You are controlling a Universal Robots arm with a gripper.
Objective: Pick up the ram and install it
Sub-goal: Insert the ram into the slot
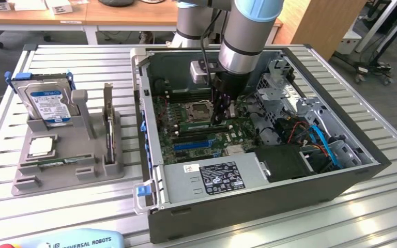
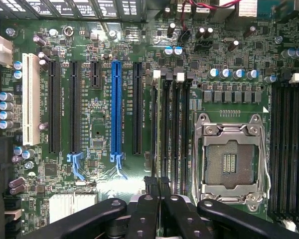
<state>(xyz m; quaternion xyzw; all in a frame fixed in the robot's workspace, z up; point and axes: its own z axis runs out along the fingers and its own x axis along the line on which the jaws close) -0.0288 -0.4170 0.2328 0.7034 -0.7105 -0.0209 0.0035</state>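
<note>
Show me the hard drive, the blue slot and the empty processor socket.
hard drive (image 1: 47, 102), exterior view, on its blue label.
blue slot (image 2: 116, 107), wrist view, midway along its length.
processor socket (image 2: 229, 162), wrist view, on its middle pin field.

The motherboard (image 2: 97, 129) is green, with one bright blue expansion slot (image 2: 116, 107), a white slot (image 2: 31, 99), black slots (image 2: 52, 107) and a silver CPU socket (image 2: 230, 159); the gripper (image 2: 157, 181) is black. The computer case (image 1: 254, 206) is dark grey with blue clips (image 1: 143, 189), and the hard drive (image 1: 45, 101) is silver with a blue-and-white label, in a grey holder (image 1: 67, 173). The counter (image 1: 60, 217) is pale silver, ribbed in parallel slats, and the robot arm (image 1: 243, 41) is silver-grey with a light blue band.
</note>
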